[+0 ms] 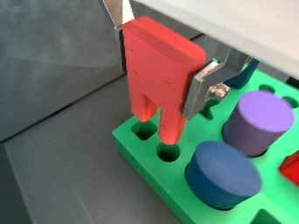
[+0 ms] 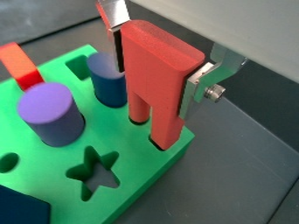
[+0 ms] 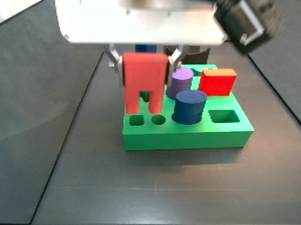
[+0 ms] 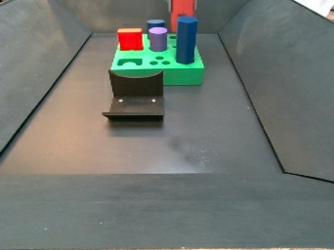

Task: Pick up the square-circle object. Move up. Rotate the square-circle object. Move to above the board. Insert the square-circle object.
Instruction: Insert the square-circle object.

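The square-circle object (image 1: 158,66) is a salmon-red slab with two legs, held upright, and it shows in both wrist views (image 2: 155,74). My gripper (image 1: 163,48) is shut on its upper part, one silver finger on each side. The leg tips stand at the mouths of a square hole and a round hole at a corner of the green board (image 1: 140,150). I cannot tell how deep they reach. In a side view the slab (image 3: 144,81) hangs under the gripper (image 3: 144,58) over the board (image 3: 188,134). In a side view the board (image 4: 156,68) stands far back, and the slab is cut off by the top edge and partly hidden behind a blue prism.
A blue cylinder (image 3: 189,106), a purple cylinder (image 3: 181,83) and a red cube (image 3: 217,82) stand in the board close beside the slab. A star hole (image 2: 93,168) lies open. The fixture (image 4: 135,101) stands in front of the board. Dark walls ring the floor.
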